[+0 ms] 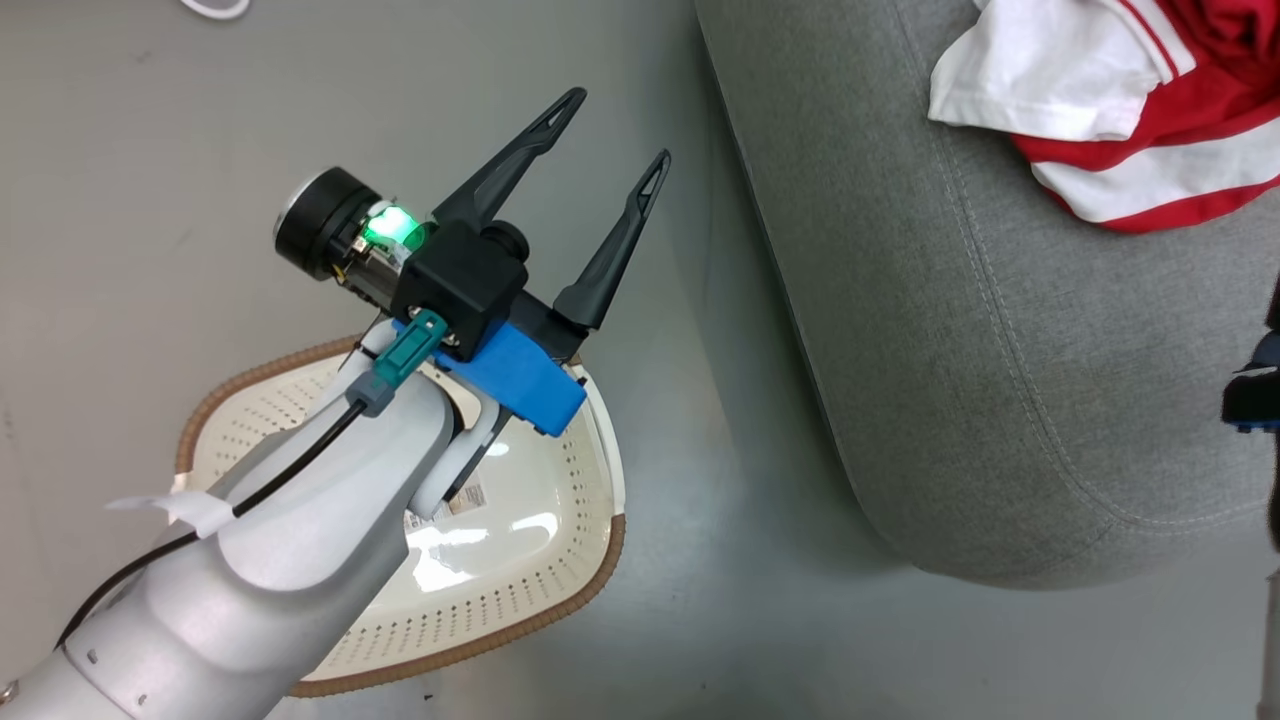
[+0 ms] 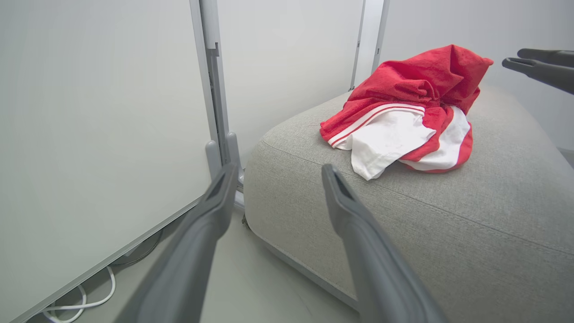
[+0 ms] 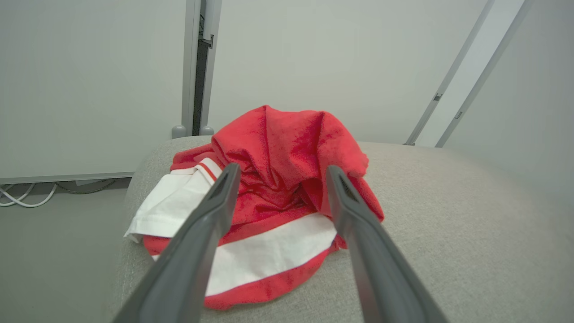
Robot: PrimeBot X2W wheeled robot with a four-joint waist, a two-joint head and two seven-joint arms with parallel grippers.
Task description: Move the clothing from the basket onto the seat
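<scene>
Floor: we see a smooth grey floor (image 1: 200,200); a white cable (image 2: 80,305) lies at the foot of the wall.
Room: pale wall panels (image 2: 89,112) joined by metal posts (image 2: 210,89) stand behind the sofa.
Seat: the light grey fabric sofa (image 1: 950,350) has a rounded corner and a stitched seam.
Clothing: the red and white sports garments (image 1: 1100,100) lie in a crumpled heap on the sofa.
Basket: the cream perforated laundry basket (image 1: 575,520) with a brown rim stands on the floor beside the sofa, under the left arm.
Left gripper (image 1: 620,124): fingers spread, grasping nothing, in the air above the floor.
Right gripper (image 3: 282,169): fingers spread wide, pointing at the heap, grasping nothing.
Writing: a small sticker (image 1: 465,498) sits on the basket bottom; its print is too small for us to read.
</scene>
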